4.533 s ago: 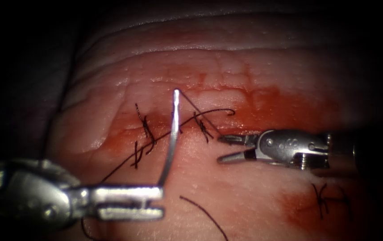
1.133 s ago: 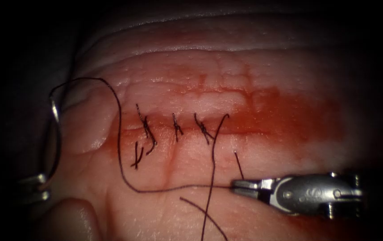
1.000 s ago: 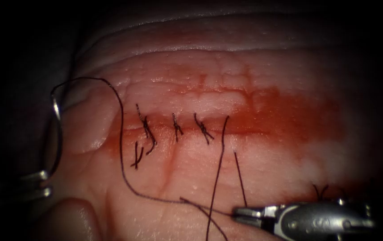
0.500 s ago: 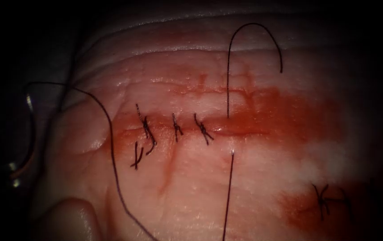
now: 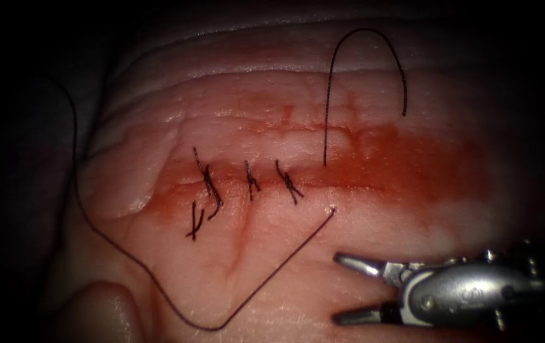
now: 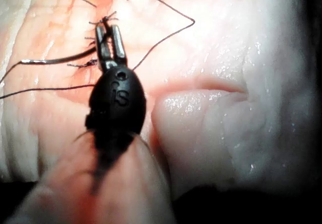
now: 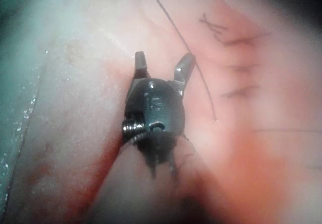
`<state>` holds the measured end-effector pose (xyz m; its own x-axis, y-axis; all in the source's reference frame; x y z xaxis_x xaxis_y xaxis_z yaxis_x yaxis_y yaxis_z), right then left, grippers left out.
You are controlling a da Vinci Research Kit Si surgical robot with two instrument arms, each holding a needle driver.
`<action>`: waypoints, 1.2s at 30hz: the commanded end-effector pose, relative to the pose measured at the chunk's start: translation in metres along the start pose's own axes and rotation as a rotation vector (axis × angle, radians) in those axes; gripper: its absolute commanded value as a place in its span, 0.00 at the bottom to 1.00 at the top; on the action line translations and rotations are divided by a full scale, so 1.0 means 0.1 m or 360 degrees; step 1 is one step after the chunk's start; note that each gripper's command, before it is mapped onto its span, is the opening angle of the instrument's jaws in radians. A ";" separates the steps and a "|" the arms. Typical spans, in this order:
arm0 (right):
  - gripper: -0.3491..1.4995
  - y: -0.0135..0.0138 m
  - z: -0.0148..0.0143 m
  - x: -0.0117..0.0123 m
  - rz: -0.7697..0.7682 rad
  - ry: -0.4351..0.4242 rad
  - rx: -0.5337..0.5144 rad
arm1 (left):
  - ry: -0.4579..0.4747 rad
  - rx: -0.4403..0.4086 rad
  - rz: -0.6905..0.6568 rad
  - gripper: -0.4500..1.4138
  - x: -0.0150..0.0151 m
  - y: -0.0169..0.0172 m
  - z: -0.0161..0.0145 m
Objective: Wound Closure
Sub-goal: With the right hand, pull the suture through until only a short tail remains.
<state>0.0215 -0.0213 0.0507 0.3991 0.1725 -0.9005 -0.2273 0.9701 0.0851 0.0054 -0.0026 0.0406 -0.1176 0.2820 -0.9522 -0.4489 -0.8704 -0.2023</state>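
Just below the cut (image 5: 374, 174), right of the three finished stitches (image 5: 251, 181), the thread (image 5: 266, 274) enters the tissue (image 5: 272, 127). It comes out again at the cut and arcs above it to a short free tail (image 5: 404, 111). That tail is the worry, in my judgement. A hard pull on the long strand, which sweeps down and far out to the left of the cut, could drag the tail back through the bite and undo it. The slack loop could also snag on a stitch.

In the left wrist view the needle (image 6: 50, 61) is over the tissue, not in it. The left tool (image 6: 109, 28) holds it near one end, jaws seemingly clamped on it. The right tool (image 5: 337, 287) sits below the cut, right of the thread's entry. Its jaws are spread wide and empty, near the strand but apart from it.
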 end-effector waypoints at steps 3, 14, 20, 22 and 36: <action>0.78 0.013 0.029 -0.028 -0.0017 -0.0011 -0.0019 | 0.0001 -0.0002 0.0002 0.00 -0.007 0.004 0.007; 0.00 0.038 0.055 -0.062 -0.0064 -0.0111 -0.0026 | 0.0004 0.0000 0.0008 0.00 -0.010 0.006 0.010; 0.00 0.033 0.046 -0.061 -0.0064 -0.0204 -0.0038 | 0.0013 -0.0002 0.0012 0.00 -0.011 0.009 0.014; 0.00 0.027 0.040 -0.057 0.0036 -0.0218 -0.0028 | 0.0016 -0.0003 0.0014 0.00 -0.012 0.010 0.015; 0.00 -0.023 0.020 -0.012 0.0066 -0.0211 -0.0006 | 0.0032 -0.0009 0.0025 0.00 -0.019 0.017 0.026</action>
<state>0.0226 -0.0228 0.0520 0.5041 0.2327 -0.8317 -0.2495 0.9612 0.1176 0.0031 -0.0033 0.0420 -0.1074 0.2596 -0.9597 -0.4432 -0.8766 -0.1875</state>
